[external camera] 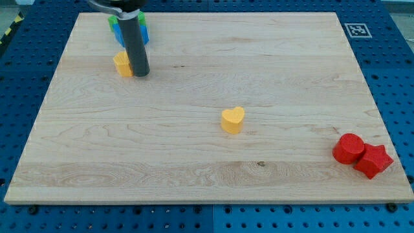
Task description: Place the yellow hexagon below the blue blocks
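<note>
The yellow hexagon (121, 64) lies near the board's top left. My tip (141, 73) rests on the board right beside the hexagon's right side, touching or almost touching it. Just above them, blue blocks (143, 33) sit at the top edge, largely hidden behind the dark rod. A green block (114, 24) shows at their left. The hexagon is below and slightly left of the blue blocks.
A yellow heart (232, 120) lies near the board's middle. A red cylinder (348, 148) and a red star (374, 160) touch each other at the bottom right. A fiducial marker (355, 30) sits off the board's top right corner.
</note>
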